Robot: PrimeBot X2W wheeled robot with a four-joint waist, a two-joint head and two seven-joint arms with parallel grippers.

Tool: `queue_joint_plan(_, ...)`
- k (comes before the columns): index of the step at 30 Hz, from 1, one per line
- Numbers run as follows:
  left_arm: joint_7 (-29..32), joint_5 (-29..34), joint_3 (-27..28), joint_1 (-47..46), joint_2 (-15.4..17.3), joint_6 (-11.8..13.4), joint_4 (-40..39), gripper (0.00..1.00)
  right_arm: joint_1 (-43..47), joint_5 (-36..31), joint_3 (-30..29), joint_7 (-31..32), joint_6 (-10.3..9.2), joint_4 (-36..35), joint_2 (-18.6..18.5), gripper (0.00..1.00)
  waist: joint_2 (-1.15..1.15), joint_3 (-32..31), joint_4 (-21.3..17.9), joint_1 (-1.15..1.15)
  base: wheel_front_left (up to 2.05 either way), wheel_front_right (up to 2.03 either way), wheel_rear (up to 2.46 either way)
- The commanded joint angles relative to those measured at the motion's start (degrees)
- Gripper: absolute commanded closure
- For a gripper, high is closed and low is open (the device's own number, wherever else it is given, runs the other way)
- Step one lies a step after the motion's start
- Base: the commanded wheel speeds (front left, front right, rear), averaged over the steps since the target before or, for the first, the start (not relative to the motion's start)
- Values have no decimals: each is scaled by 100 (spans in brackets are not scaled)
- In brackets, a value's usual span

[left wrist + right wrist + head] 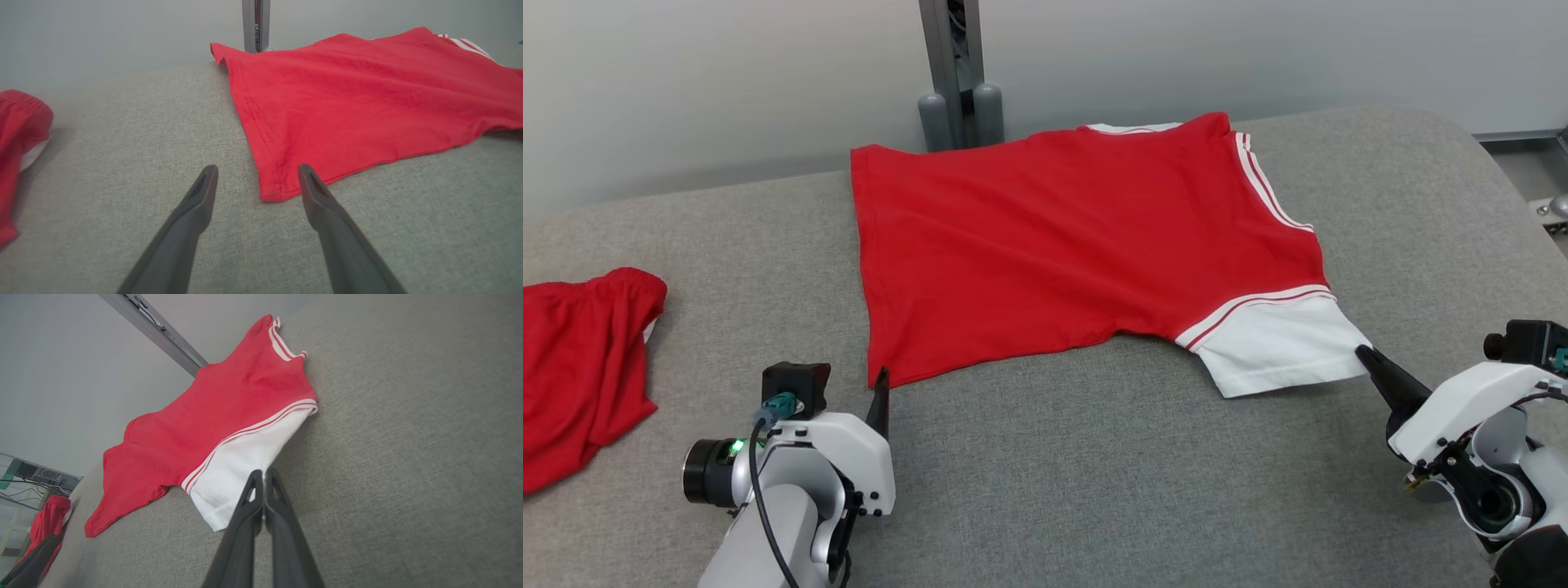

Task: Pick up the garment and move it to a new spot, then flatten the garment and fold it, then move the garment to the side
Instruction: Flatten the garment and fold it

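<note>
Currently the left gripper (257, 174) stands open, its two dark fingers spread to either side of the near left hem corner of the garment (1078, 237), the tips low over the desk (1094, 474) and not closed on the cloth. The right gripper (261, 475) has its fingers pressed together, tips at the outer edge of the white sleeve (1278, 343); whether any fabric is caught between them cannot be confirmed. The garment, a red shirt with white striped trim, lies spread largely flat across the middle of the grey fabric-covered desk, hem toward the robot's left and sleeve toward its right. A second red garment (580, 367) lies crumpled at the far left edge, well apart. A grey metal post (952, 73) rises behind the desk against a pale wall.
</note>
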Motion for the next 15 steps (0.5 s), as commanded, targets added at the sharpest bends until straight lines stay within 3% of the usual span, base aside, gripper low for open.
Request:
queue_joint_plan(1, 43, 27, -16, -131, -4, 9, 64, 0, -45, -46, -25, 15, 3, -48, 1, 100, 0, 117, -52, 0, 0, 0, 0)
queue_joint_plan(15, 226, -1, -184, -771, -76, 37, 1012, 0, -149, -291, -308, 103, 3, -211, 149, 100, 0, 467, -114, 0, 0, 0, 0)
